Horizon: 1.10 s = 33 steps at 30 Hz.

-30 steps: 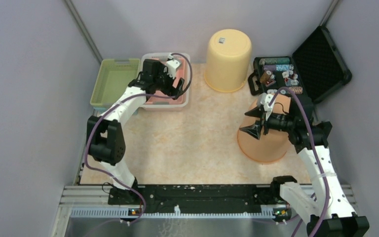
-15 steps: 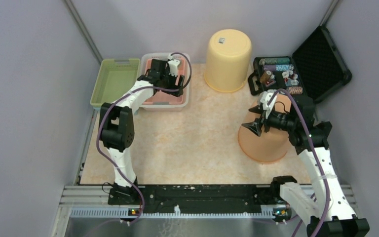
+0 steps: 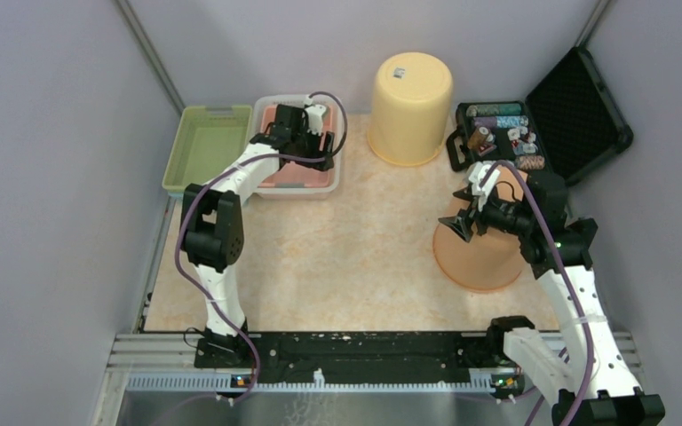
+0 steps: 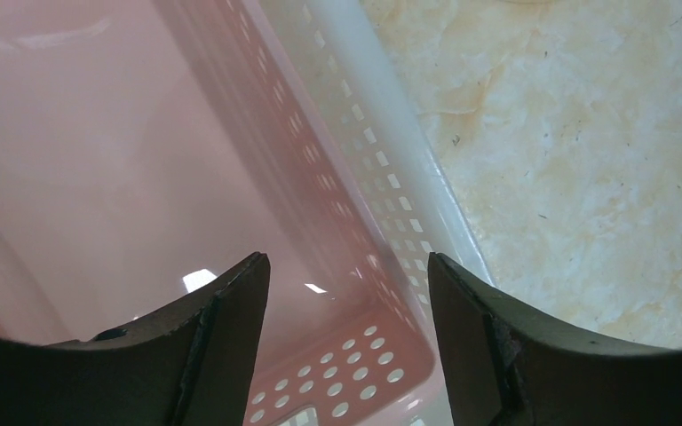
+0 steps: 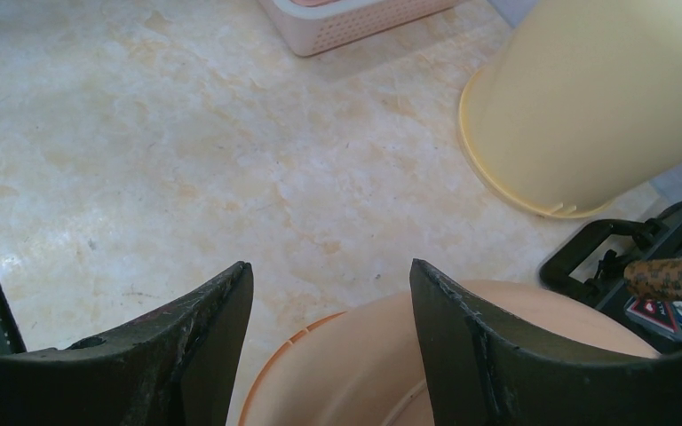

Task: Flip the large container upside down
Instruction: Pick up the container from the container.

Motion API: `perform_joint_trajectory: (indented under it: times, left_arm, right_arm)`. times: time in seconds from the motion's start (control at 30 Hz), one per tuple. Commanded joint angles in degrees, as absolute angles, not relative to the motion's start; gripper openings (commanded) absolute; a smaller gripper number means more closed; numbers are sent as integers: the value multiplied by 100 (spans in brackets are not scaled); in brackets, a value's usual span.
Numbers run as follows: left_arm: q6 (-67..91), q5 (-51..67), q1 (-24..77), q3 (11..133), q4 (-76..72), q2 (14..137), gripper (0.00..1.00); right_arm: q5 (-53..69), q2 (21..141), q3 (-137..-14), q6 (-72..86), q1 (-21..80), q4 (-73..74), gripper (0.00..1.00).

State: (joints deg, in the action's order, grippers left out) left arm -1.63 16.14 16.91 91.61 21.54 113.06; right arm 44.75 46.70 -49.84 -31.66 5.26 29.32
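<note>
1. Since the orange bucket (image 3: 488, 257) sits mouth-down with its wide rim on the table (image 3: 346, 240), the flip looks complete. The bucket lies just below and behind the right fingertips.
2. The right gripper (image 5: 330, 266) hangs over the bucket's sloping wall and appears clear of it, probably because nothing here needs holding now. Its fingers are spread wide and empty. Only bare table and the edge of the bucket's rim show between the tips.
3. Ahead of those fingers and to their right stands a yellow bucket (image 5: 586, 89), also mouth-down and well apart from the orange one. An open case (image 5: 639, 266) sits at the far right, beside the orange bucket.
4. The left gripper (image 4: 346, 257) hovers over a basket (image 4: 364, 177), likely about to grip its wall. Its fingers are also wide apart and grip nothing. The basket's perforated wall and pale rim run between the tips, with pink floor off the left finger and table off the right. I cannot tell whether a tip touches the basket.
</note>
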Motion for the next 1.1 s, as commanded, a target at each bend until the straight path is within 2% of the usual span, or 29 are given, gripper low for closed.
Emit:
perform_joint_trajectory:
  times: [0.0, 0.33, 0.57, 0.87, 1.07]
  left_arm:
    - [-132, 1476, 1790, 9392, 2106, 11471, 71]
    - [-166, 1278, 1863, 9592, 2223, 11672, 54]
    - [-147, 1275, 1889, 9614, 2234, 11602, 37]
    - [-130, 1287, 1947, 9592, 2266, 11619, 36]
    - [-124, 1243, 1968, 9656, 2330, 11594, 7]
  right_arm:
    - [4308, 4610, -4896, -3054, 565, 3078, 66]
    - [4317, 4579, -4874, -3034, 570, 3027, 66]
    - [4428, 4579, -4860, -3032, 570, 3023, 66]
    - [4500, 4546, -4895, -3040, 564, 3075, 66]
    - [4655, 4535, -4913, -3107, 569, 3138, 66]
